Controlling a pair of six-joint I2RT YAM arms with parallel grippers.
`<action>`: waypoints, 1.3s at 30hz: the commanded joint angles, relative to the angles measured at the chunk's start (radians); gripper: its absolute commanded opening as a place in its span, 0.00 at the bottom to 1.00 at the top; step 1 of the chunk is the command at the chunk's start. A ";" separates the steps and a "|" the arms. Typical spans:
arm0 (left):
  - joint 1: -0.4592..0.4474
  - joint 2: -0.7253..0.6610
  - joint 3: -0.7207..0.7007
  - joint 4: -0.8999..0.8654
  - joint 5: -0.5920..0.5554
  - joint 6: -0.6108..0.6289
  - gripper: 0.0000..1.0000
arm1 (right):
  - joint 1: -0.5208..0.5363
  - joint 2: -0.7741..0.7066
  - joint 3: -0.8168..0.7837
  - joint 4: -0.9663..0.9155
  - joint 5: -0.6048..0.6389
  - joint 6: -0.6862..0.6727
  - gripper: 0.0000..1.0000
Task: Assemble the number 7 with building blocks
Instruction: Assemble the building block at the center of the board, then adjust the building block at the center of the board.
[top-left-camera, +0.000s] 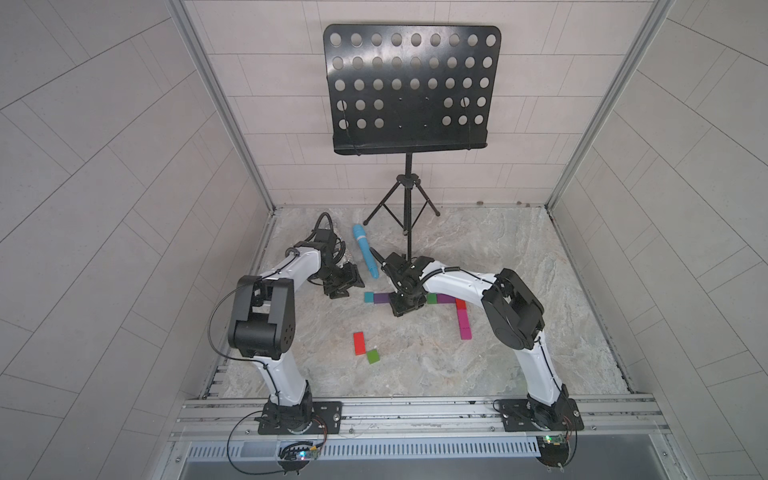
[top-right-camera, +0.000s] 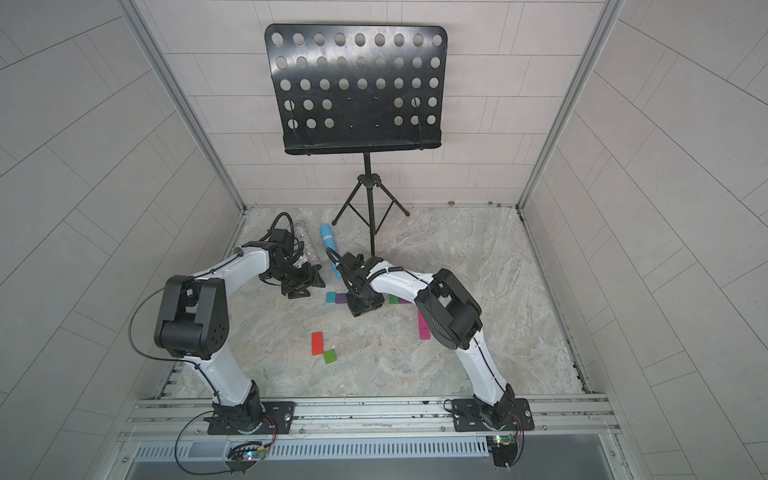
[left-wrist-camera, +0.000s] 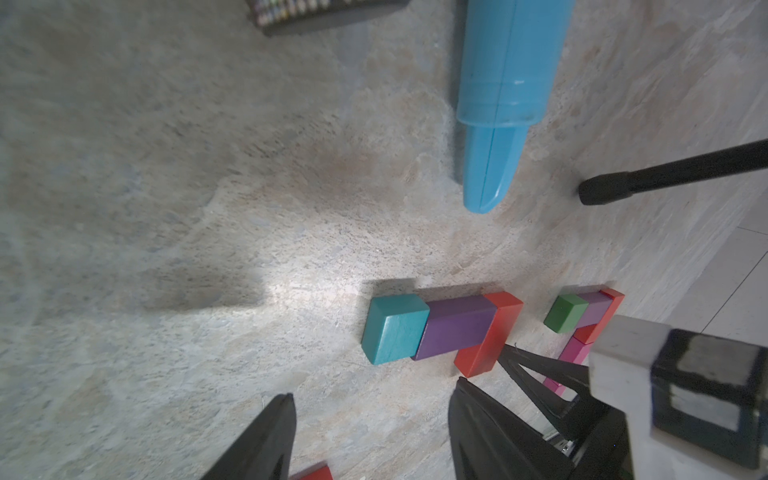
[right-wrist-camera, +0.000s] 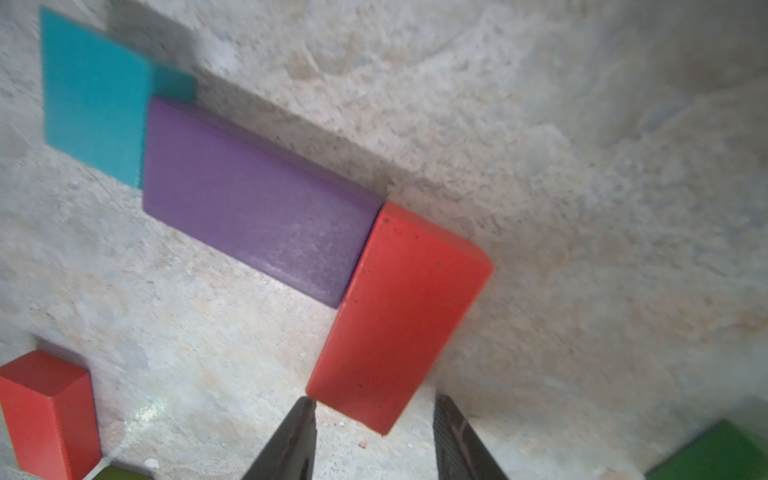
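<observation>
Low over the table, the right gripper points down with its jaws parted and pinches nothing. A red block lies flat on the table with its near end between the fingertips, and the tips sit just beside it. That block lies crosswise, its far end butting the purple block. The purple block touches the teal block, and these two form a row end to end. In both top views the gripper hides the red block.

Past a gap on the row's right come a green block and a second purple, touching. A small red sits at the corner, and magenta blocks run from it toward the robot.

The left gripper hangs to the left of the teal block, apart from it, jaws spread wide with nothing between them.

Nearer the robot, well apart from the row, a loose red and a loose green lie nearly corner to corner. Behind the row lie a microphone and a glitter tube. A music stand stands at the back.
</observation>
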 joint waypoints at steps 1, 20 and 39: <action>0.006 0.016 0.003 -0.012 -0.001 0.020 0.65 | 0.006 -0.078 -0.005 -0.040 0.009 0.017 0.52; -0.051 0.191 0.159 -0.064 -0.086 0.061 0.63 | -0.002 -0.149 0.062 -0.037 0.144 0.052 0.58; -0.131 0.245 0.235 -0.151 -0.236 0.078 0.58 | -0.073 -0.206 -0.014 -0.009 0.122 0.055 0.58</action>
